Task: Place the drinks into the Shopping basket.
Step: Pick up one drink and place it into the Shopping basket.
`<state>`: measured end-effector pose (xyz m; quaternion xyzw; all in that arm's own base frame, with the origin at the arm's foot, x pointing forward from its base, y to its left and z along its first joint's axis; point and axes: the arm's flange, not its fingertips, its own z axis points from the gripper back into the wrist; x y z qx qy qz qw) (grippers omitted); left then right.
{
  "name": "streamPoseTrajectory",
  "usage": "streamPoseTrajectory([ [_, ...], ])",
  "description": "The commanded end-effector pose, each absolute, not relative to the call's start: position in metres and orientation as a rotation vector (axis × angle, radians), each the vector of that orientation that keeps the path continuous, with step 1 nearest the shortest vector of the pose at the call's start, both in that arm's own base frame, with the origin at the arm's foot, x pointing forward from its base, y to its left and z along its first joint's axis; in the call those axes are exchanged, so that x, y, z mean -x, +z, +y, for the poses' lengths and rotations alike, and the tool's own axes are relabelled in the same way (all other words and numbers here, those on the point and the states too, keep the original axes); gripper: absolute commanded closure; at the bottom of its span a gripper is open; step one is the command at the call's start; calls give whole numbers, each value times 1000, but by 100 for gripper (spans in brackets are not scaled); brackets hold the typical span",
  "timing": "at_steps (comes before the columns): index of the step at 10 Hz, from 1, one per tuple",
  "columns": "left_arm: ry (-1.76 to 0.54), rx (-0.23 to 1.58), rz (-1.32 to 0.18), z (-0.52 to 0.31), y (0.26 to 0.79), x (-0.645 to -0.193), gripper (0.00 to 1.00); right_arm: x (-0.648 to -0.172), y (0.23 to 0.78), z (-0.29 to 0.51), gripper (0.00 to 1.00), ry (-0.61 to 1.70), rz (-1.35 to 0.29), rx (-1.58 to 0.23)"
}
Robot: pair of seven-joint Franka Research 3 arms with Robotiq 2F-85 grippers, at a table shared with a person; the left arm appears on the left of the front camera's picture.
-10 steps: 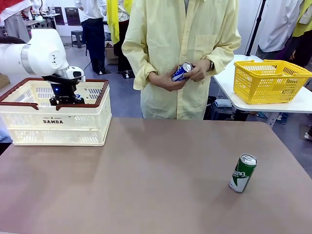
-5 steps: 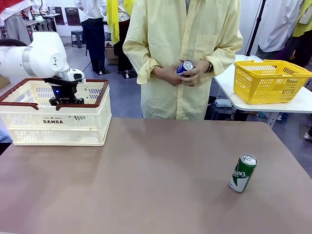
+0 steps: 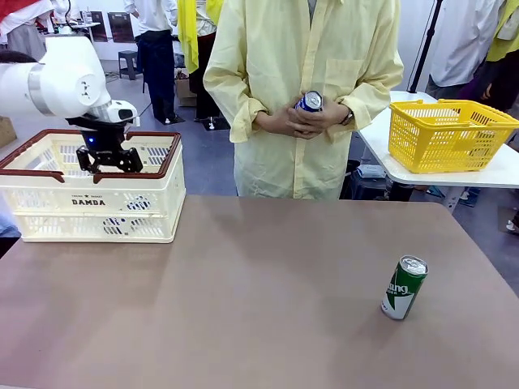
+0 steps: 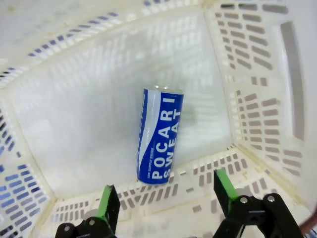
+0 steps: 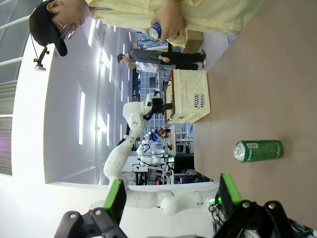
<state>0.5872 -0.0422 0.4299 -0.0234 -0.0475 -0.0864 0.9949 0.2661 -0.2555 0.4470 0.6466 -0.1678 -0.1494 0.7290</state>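
Pincer of left arm (image 3: 109,165) points down, jaws wide (Pocari can (image 4: 159,135) below, inside Shopping basket (image 3: 49,204)).

Bright even light, soft shadows; Shopping basket (image 4: 74,99) interior overexposed, warped.

Two blue cans (image 4: 159,135) (image 3: 308,101), one green can (image 3: 404,287)

Person's hands (image 3: 285,123) cover most of their blue can (image 3: 309,101). The green can (image 5: 258,150) has lettering too small for me to read. My left arm (image 3: 49,85) is cut off at the picture's edge.
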Motion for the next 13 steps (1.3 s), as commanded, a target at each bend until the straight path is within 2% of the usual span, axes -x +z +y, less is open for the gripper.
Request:
streamPoseTrajectory([
  [1, -185, 95, -175, -34, 466, -547, 0, -266, 451, -256, 0, -332, -367, -1435],
  [4, -354, 493, -111, 19, 552, -474, 0, -266, 451, -256, 0, -332, -367, -1435],
  [6, -514, 773, -154, 78, 582, -403, 0, -266, 451, -256, 0, -332, -367, -1435],
  [8, -577, 969, -174, 149, 577, -355, 0, -266, 451, -256, 0, -332, -367, -1435],
  [11, -749, 1260, -284, 229, 535, -302, 0, -266, 451, -256, 0, -332, -367, -1435],
  [12, -836, 1294, -252, 239, 517, -293, 0, -266, 451, -256, 0, -332, -367, -1435],
  [13, -679, 1188, -300, 215, 544, -286, 0, -266, 451, -256, 0, -332, -367, -1435],
])
